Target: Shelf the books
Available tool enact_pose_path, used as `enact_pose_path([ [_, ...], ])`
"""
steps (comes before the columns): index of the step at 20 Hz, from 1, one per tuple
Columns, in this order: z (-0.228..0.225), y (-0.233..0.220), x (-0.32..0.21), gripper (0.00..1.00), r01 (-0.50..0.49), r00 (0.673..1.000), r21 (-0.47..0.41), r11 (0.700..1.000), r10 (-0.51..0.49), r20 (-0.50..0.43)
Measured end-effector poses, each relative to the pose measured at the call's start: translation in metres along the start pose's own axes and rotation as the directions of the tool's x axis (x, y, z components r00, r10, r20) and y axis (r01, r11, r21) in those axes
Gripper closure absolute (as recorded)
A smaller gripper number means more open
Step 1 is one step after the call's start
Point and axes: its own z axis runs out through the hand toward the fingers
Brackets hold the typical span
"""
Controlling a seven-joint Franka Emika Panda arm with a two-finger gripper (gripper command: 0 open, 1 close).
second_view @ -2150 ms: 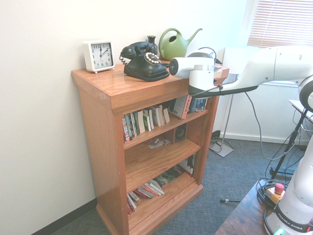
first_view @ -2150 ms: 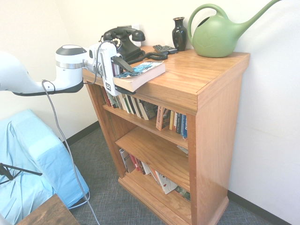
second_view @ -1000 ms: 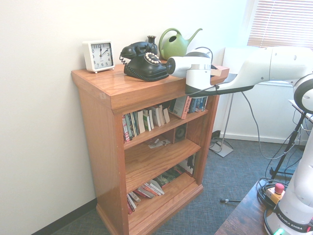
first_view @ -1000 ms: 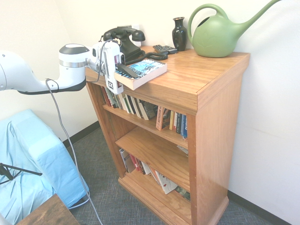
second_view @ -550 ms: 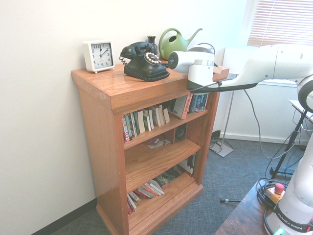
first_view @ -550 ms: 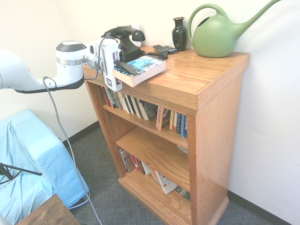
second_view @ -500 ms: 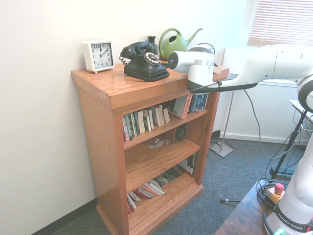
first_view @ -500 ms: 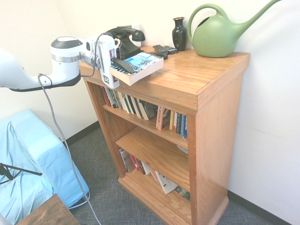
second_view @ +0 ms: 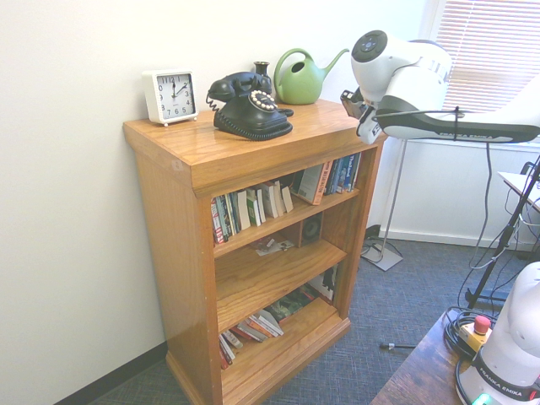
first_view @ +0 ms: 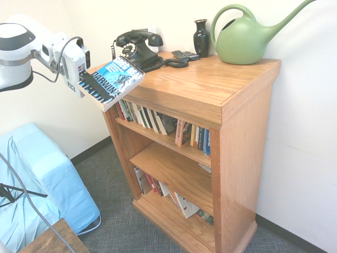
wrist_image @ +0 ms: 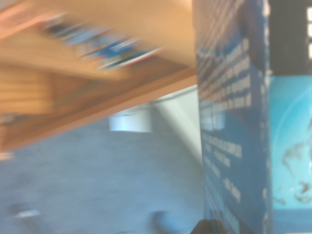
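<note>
The gripper (first_view: 87,81) is clamped on the thick paperback (first_view: 112,80), which has a blue, white and black cover. The paperback is held tilted, cover visible, at the front edge of the bookcase (first_view: 200,87) top, near its telephone-end corner in the first exterior view. Whether the paperback touches that edge cannot be determined.

On the bookcase top, the black telephone (first_view: 138,48) stands near the same end. The dark vase (first_view: 201,38) and the green watering can (first_view: 243,39) stand toward the back edge. The white clock (second_view: 170,97) stands beside the telephone, near the opposite side edge from the watering can.

Below the top, upper-shelf books (second_view: 245,211) stand in a row, some leaning. Bottom-shelf books (second_view: 253,327) lean at varied angles.
</note>
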Motion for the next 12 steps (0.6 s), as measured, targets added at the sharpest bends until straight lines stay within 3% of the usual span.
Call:
enact_pose_path([
  [3, 0.015, 0.009, -0.045, 1.00, -0.012, 0.995, 0.111, 0.994, 0.001, 0.104],
  [7, 0.072, 0.003, -0.103, 1.00, -0.024, 0.975, 0.204, 0.979, -0.023, 0.223],
  [12, 0.145, -0.013, -0.169, 1.00, -0.045, 0.959, 0.296, 0.954, -0.042, 0.281],
])
